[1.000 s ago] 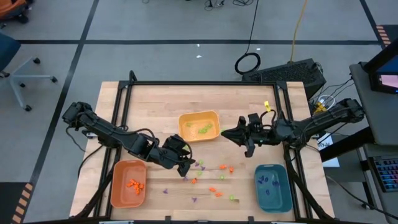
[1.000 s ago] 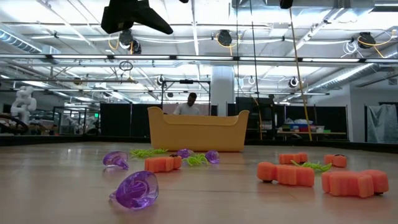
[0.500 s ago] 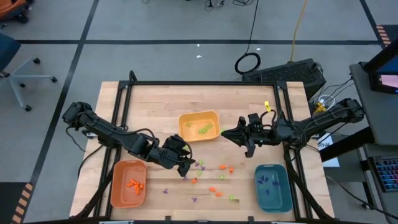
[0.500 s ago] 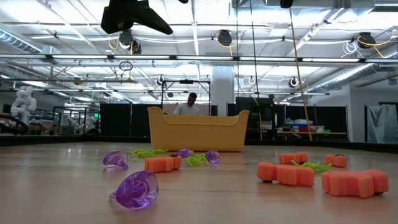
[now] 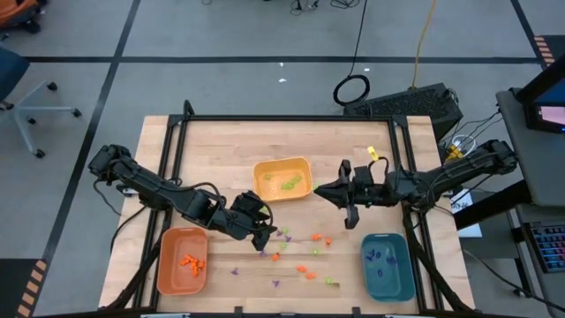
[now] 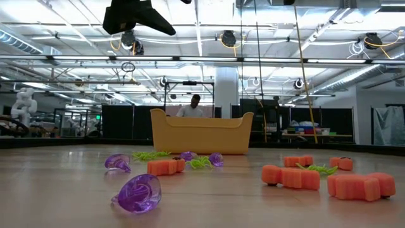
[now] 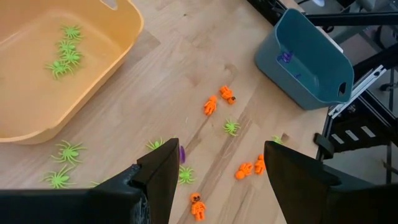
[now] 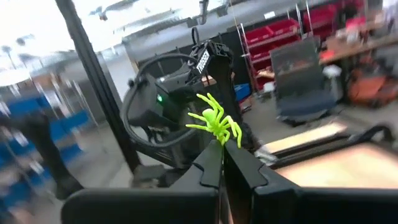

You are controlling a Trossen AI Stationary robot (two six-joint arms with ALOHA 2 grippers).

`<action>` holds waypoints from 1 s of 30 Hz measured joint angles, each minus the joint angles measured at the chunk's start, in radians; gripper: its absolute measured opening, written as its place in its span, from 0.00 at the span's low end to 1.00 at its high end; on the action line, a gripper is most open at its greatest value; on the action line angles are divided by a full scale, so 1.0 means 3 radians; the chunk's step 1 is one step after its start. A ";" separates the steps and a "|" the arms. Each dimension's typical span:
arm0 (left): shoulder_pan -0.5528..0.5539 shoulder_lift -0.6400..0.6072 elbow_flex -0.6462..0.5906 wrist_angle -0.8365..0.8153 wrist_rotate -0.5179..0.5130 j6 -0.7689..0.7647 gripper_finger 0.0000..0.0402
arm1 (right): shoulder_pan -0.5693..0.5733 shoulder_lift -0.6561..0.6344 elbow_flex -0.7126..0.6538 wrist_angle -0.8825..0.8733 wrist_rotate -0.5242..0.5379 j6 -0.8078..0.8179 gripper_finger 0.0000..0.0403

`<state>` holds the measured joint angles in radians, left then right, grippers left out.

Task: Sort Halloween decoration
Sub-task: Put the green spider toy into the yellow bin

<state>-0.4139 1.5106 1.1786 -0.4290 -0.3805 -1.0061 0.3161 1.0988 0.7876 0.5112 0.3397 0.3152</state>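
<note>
1. The right claw [image 8: 222, 163], shut on a green spider [image 8: 215, 126], hangs beside the yellow tray [image 5: 283, 179] mid-counter: carry it over the tray's middle before letting go.
2. The left claw [image 7: 217, 163] hovers half-wide over loose pieces [image 5: 305, 256] near the counter's front edge, holding nothing.

Tiny orange, green, purple decorations [image 5: 305, 256] — scattered across the table.

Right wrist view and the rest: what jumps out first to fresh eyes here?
The light green spider pinched in the shut right gripper, beside the yellow tray. Next, orange, green and purple pieces scattered on the table by the open left gripper, between the orange tray and teal tray.
</note>
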 joint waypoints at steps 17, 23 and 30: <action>0.0001 0.0001 0.0000 -0.0001 -0.0063 0.0003 0.58 | 0.0000 0.0000 0.0000 -0.0128 -0.0001 -0.1546 0.00; 0.0001 0.0001 0.0000 -0.0029 -0.0102 0.0005 0.58 | 0.0000 0.0000 0.0000 -0.0124 -0.0001 -0.1312 0.00; 0.0005 0.0001 0.0000 -0.0027 -0.0185 0.0090 0.58 | 0.0000 0.0000 0.0000 -0.0125 0.0012 -0.1044 0.00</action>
<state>-0.4124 1.5108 1.1786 -0.4370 -0.4359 -0.9791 0.3161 1.0988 0.7876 0.4736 0.3433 0.0022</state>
